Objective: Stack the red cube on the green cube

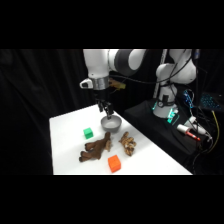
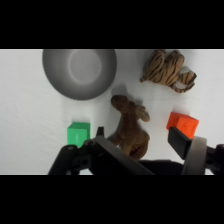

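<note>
Red cube [image 1: 114,163] at worktop's [image 1: 65,150] near edge, green cube [image 1: 88,133] well apart. Likely light, rigid, smooth; pinch opposite flat faces. Claw [image 1: 106,108] spread, empty, above worktop near brown toy.

The white arm enters from its base at the upper right of the side view, runs leftward along the top of the frame, then bends down at a grey joint. Its wrist points straight down in the upper centre, with the end effector [image 1: 106,108] hanging above the tabletop [image 1: 65,145]. In the wrist view, the black linkage and two fingers [image 2: 179,141] rise from the bottom edge, spread apart.
</note>
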